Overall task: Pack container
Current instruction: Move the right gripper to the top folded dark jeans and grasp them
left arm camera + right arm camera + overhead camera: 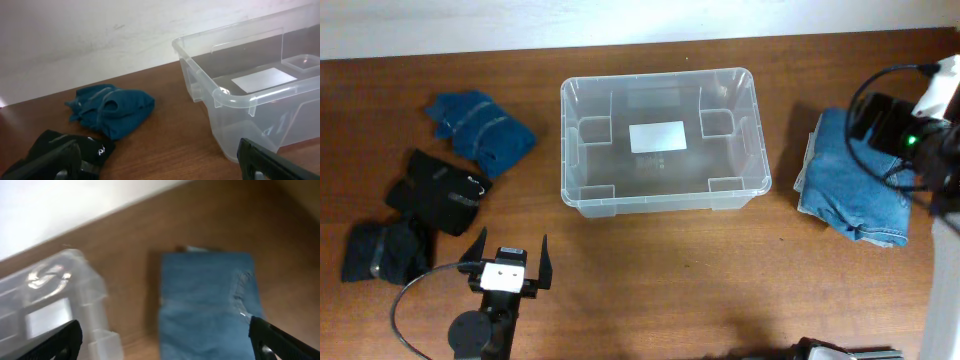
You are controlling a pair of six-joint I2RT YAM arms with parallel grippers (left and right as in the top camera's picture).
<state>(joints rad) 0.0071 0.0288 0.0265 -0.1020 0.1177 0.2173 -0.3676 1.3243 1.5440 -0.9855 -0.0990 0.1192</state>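
Brown wood-grain table (720, 290) runs up to a plain white wall (75, 35) at the far side, and the container (650, 172) sits mid-table toward that wall, with only its white label (657, 136) showing inside. Folded jeans (855, 190) lie to its right, a teal cloth (480, 130) and black clothes (435, 190) to its left. The right pincer (164, 325) hangs over the jeans with its fingers spread wide; the left pincer (510, 255) waits at the near left, likewise spread, pinching nothing. My worry is the jeans: a pinch that catches only the top fold would likely let the stack fall open and drape over the rim. The container looks light too, so a trailing leg or a low arm could shove it across the table.
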